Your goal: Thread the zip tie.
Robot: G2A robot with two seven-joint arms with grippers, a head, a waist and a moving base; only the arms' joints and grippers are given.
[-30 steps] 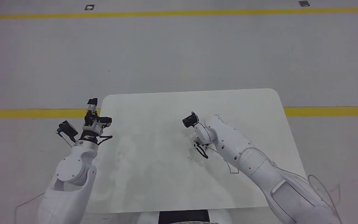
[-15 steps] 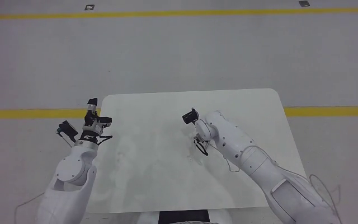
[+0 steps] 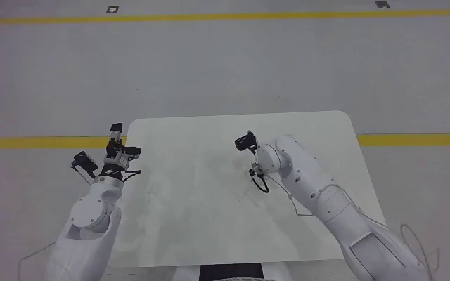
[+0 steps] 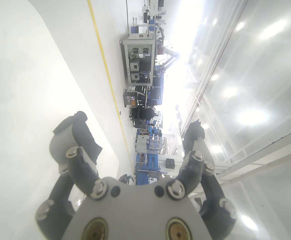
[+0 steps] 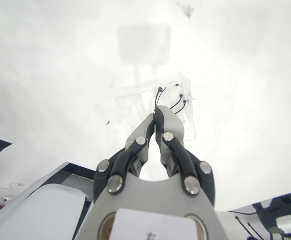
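Note:
My right gripper (image 5: 155,117) is shut on a thin black zip tie (image 5: 159,92), whose small square head sticks out beyond the fingertips. Beneath it a clear plastic holder (image 5: 141,100) sits on the white table, with two more black zip ties (image 5: 179,103) in it. From above, the right gripper (image 3: 257,171) hangs over the table's middle right, a black cable loop (image 3: 263,185) of its own dangling by it. My left gripper (image 4: 136,127) is open and holds nothing. It sits at the table's left edge (image 3: 117,149), pointing away from the table.
The white table (image 3: 190,211) has a small dark speck (image 3: 239,199) near its middle and bits of debris (image 5: 188,9) farther off. Grey floor with yellow lines (image 3: 211,17) surrounds the table.
My right arm has risen a little with the zip tie. The left arm has stayed still.

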